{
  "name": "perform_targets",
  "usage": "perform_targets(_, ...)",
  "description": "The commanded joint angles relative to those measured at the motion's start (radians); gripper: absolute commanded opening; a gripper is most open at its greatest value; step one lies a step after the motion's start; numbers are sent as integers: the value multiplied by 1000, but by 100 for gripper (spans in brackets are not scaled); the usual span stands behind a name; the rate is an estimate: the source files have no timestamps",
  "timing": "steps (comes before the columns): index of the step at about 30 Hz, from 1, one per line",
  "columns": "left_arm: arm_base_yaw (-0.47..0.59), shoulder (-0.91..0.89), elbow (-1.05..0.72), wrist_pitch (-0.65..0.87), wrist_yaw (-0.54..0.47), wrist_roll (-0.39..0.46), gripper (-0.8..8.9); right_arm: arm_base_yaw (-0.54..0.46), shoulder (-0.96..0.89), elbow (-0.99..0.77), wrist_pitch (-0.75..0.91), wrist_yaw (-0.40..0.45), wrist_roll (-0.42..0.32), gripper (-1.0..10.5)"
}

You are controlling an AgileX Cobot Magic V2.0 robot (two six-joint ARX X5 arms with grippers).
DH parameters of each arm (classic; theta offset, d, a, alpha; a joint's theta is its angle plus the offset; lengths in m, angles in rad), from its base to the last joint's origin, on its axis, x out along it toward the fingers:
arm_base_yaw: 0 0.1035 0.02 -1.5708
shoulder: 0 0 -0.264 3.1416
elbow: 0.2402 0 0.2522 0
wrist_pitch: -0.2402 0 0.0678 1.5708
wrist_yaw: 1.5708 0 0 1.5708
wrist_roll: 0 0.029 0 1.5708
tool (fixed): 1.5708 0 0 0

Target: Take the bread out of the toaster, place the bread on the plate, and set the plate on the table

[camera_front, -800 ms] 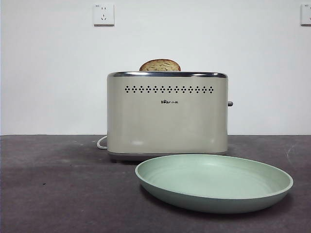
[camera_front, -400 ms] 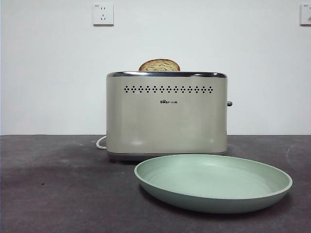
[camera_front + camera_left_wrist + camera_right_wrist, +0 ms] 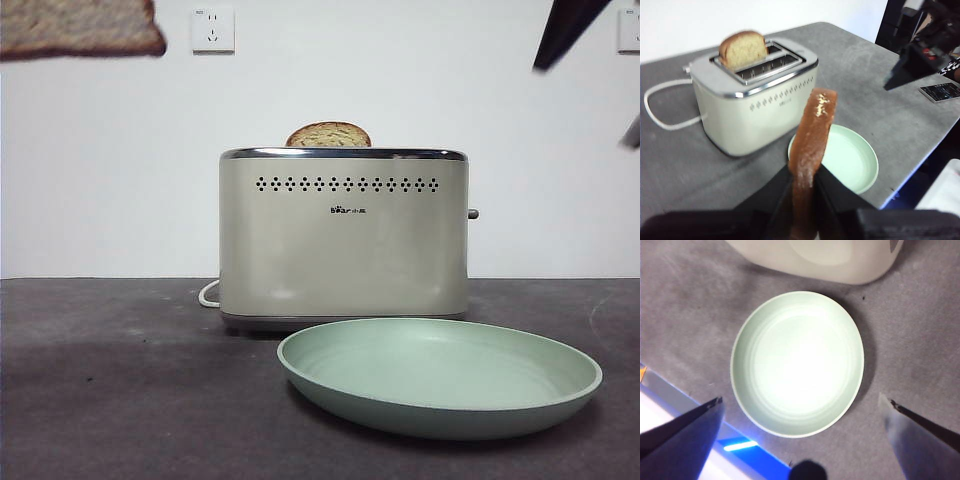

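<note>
My left gripper [image 3: 804,175] is shut on the bread [image 3: 812,135], seen edge-on with its dark crust, held high above and in front of the cream toaster [image 3: 755,100]. In the front view the bread [image 3: 80,27] hangs at the top left corner, well above the toaster [image 3: 343,240]. The mint-green plate [image 3: 440,375] lies on the table [image 3: 120,400] in front of the toaster. My right gripper [image 3: 801,400] is open and empty, above and to the right of the plate [image 3: 797,362]. The right arm [image 3: 567,28] shows as a dark tip at the top right.
A second slice with a narrower rounded top [image 3: 329,135] stands in the toaster's slot, also seen in the left wrist view [image 3: 743,49]. The toaster's white cord [image 3: 660,110] loops behind it. The table's edge runs close beside the plate [image 3: 850,157].
The bread has come into the front view at the top left, and a dark arm tip at the top right. Toaster, second slice and plate have not moved.
</note>
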Motion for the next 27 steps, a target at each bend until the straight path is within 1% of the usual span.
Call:
perform_targets(1,-2,-15,-4,2,5,-40,-6,3,67,-8,31,2,2,558)
perform_targets(5,-2,-17,-4,-2,49,-44,-6,3,172,-10,48,2,-6,559)
perform_targets(8,-2,-17,-4,-1,48,-44,-6,3,251,-10,55,2,-16,558)
perform_targets(18,-2,-17,-4,-1,48,-45,-6,35,465,-11,122,2,-16,556)
perform_targets(21,-2,-17,-4,-1,48,-48,-6,46,509,-11,139,2,-16,477)
perform_targets(24,-2,-17,-4,-1,47,-48,-6,54,539,-11,151,3,-16,425)
perform_targets(27,-2,-17,-4,0,47,-52,-6,55,556,-11,163,3,-16,313)
